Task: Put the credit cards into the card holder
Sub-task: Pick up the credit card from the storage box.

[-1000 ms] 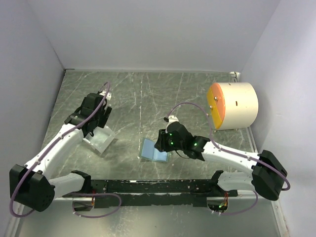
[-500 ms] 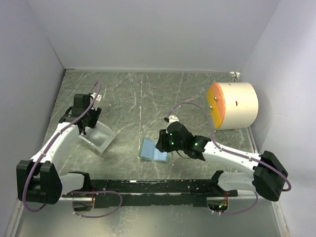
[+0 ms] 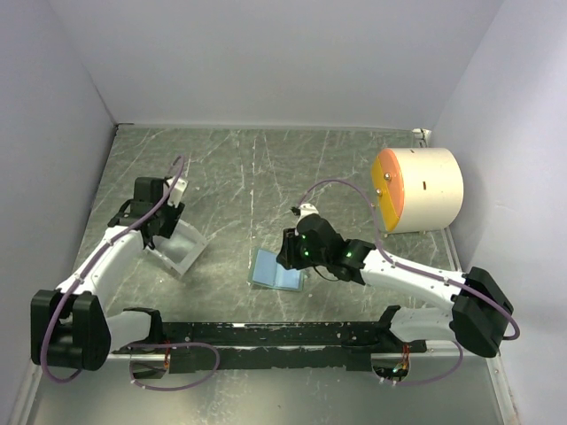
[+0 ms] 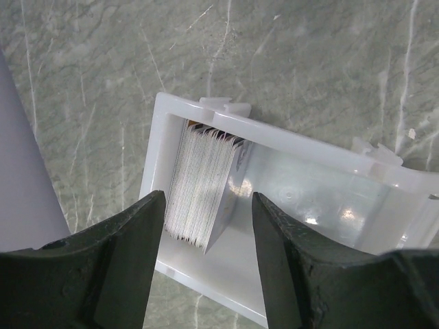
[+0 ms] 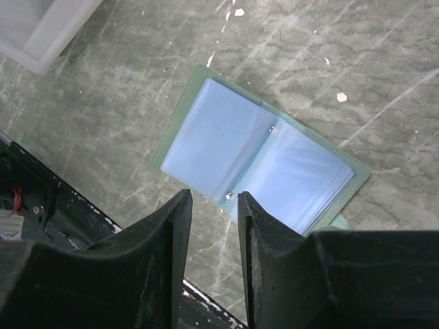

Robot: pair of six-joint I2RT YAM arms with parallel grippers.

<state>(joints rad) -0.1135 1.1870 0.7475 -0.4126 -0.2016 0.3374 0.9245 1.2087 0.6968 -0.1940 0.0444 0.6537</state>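
The credit cards [image 4: 203, 179] stand on edge as a tight stack at the left end of a shallow white tray [image 4: 322, 195]; only their pale edges show. My left gripper [image 4: 208, 200] hangs over the stack, open, one finger on each side and neither pressing it. In the top view the left gripper [image 3: 162, 218] is above that tray [image 3: 186, 253]. The card holder [image 5: 255, 161] lies open on the table, light blue inside with a sage-green rim. My right gripper [image 5: 212, 199] hovers at its near edge, open by a narrow gap with nothing in it. From above, the right gripper [image 3: 292, 251] is beside the card holder [image 3: 271, 270].
A cream cylinder with an orange face [image 3: 423, 189] stands at the back right. The black base rail [image 3: 266, 336] runs along the near edge. Walls close off the left, back and right sides of the green marbled table [image 3: 257, 177].
My left gripper has moved down over the tray's card end, and its jaws have narrowed. The right arm has hardly moved.
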